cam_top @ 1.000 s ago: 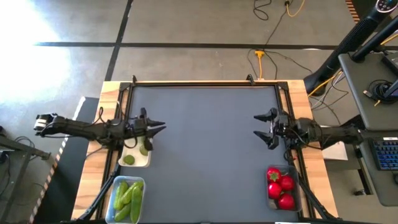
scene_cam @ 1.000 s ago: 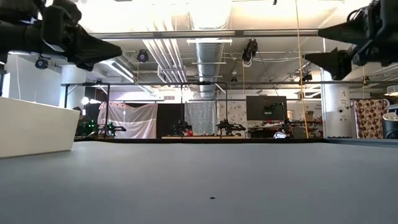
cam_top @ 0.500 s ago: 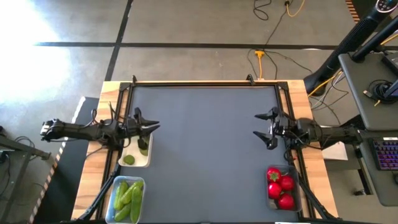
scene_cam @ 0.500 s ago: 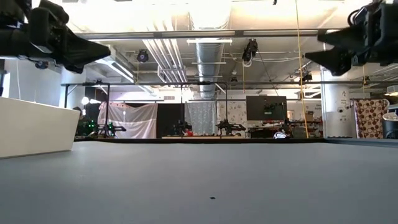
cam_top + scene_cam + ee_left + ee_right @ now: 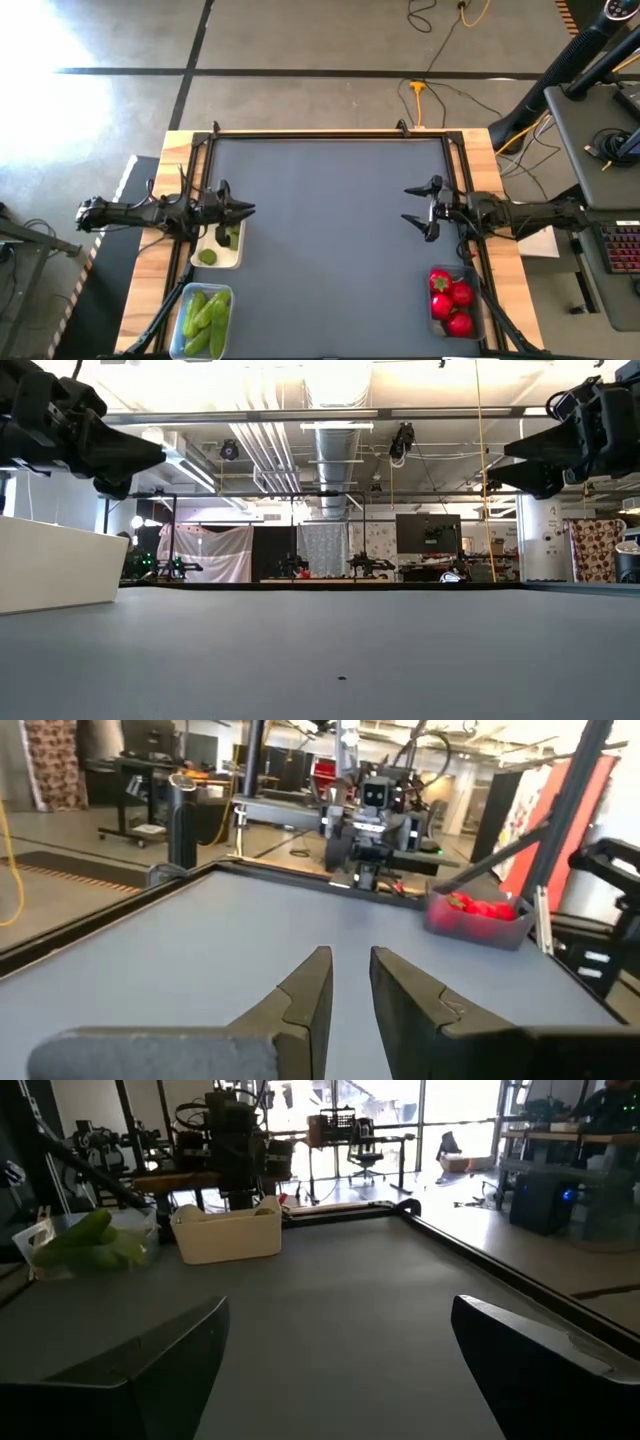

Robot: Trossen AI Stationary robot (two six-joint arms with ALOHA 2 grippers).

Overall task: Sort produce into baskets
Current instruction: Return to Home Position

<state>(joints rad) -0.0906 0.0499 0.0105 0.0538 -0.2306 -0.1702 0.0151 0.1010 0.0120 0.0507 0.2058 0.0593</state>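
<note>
My left gripper (image 5: pixel 248 210) hangs shut and empty above the far end of the white tray (image 5: pixel 216 262) at the table's left side; the left wrist view (image 5: pixel 350 960) shows only a narrow slit between its fingers. Two lime-like pieces (image 5: pixel 207 256) lie in the tray. Several cucumber-like pieces (image 5: pixel 207 312) lie in a clear tub (image 5: pixel 190 345) at the near left corner. Several red pieces (image 5: pixel 451 300) lie in a clear tub (image 5: pixel 474 325) at the near right. My right gripper (image 5: pixel 405 205) is wide open and empty, in the air at the table's right side.
The dark mat (image 5: pixel 330 240) between the arms is bare. A raised frame (image 5: pixel 330 133) runs along the far edge, with wooden margins at both sides. In the low view the tray's white wall (image 5: pixel 55 565) stands at the left.
My left gripper has drawn back toward the table's left edge and sunk a little, staying shut and empty. The produce and the containers have stayed where they were.
</note>
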